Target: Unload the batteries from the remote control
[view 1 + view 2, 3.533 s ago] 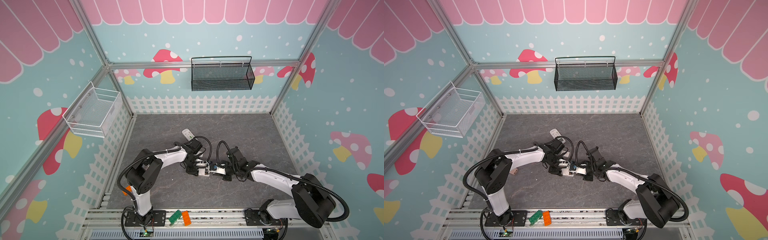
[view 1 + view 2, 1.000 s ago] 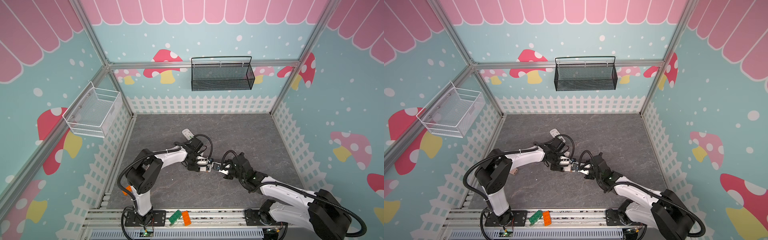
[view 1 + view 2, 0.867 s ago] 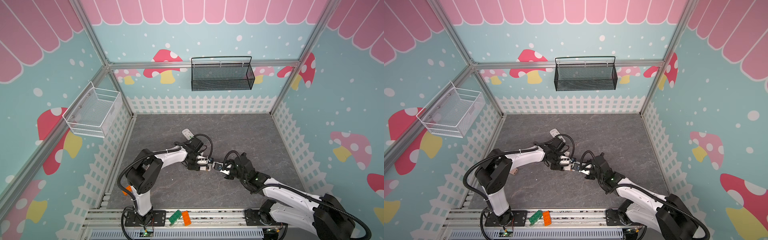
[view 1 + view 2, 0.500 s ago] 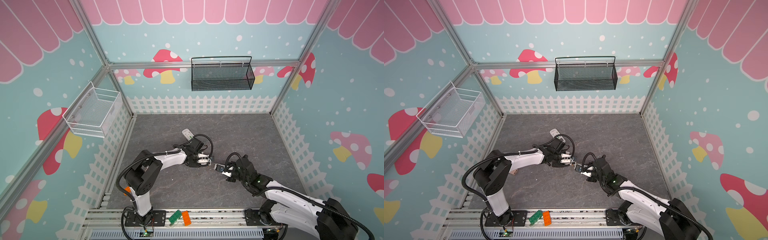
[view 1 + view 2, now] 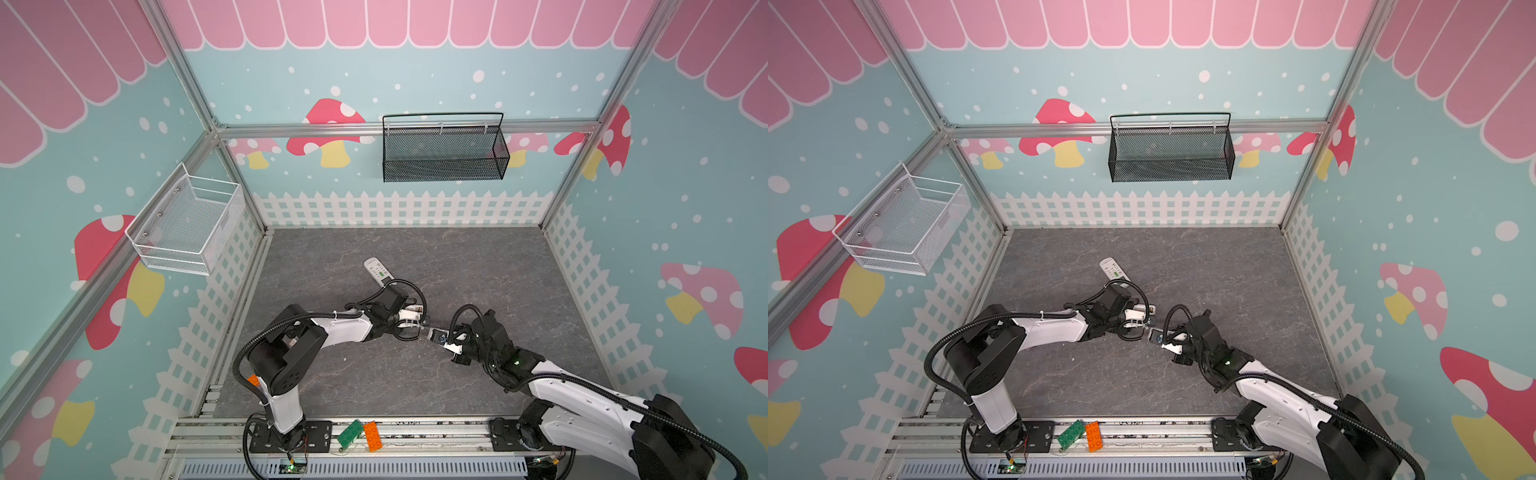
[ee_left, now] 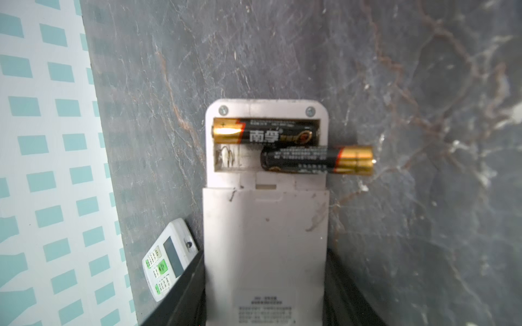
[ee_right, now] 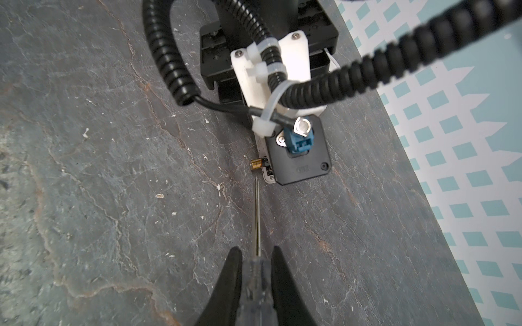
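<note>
Gold-capped seated battery (image 6: 265, 135) sits in its slot ahead of the left pincer (image 6: 265, 285), which clamps the remote (image 6: 265, 234). The loose battery (image 6: 316, 159) is half out, overhanging the side. The right pincer (image 7: 256, 254) clamps the screwdriver (image 7: 256, 214), tip just short of it. Judged: 0 of these 2 fully out yet.

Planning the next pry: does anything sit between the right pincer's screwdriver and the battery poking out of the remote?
Nothing visible. The right pincer aims its clear-handled thin metal screwdriver at the gold end of the half-ejected black-and-gold cylindrical battery; only bare grey stone tabletop lies between.
</note>
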Robot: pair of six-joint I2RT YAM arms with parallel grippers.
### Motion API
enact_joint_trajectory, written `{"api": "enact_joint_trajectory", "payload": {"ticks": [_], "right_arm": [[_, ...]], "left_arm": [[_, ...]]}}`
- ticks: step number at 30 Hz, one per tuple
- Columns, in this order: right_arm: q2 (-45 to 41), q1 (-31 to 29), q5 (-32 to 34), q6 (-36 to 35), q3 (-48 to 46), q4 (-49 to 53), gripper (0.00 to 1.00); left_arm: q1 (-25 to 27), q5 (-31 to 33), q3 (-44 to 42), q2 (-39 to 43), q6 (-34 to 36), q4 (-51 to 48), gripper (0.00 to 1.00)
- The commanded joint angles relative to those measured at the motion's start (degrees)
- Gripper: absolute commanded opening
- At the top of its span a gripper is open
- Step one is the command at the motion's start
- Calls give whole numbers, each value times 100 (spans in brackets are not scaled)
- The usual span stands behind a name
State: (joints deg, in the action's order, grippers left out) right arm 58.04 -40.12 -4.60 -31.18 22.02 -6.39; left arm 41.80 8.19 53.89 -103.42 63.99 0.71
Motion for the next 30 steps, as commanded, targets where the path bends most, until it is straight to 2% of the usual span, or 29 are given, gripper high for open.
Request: {"api": "enact_joint_trajectory", "payload": {"ticks": [1,20,27,30], "right_arm": [[62,10,-107,42,-26,0,0],[104,13,10,25,-15,-15,0],[-133,12,185,98,-22,-29,0],[-373,28,367,151,-18,-37,0]], "left_arm": [[12,195,-130,-29,249,199,11],[-49,616,-80,-235,474,1474,12],[-76,613,178,-274,475,1589,12],[-76,631,519,-245,297,1329,12]]}}
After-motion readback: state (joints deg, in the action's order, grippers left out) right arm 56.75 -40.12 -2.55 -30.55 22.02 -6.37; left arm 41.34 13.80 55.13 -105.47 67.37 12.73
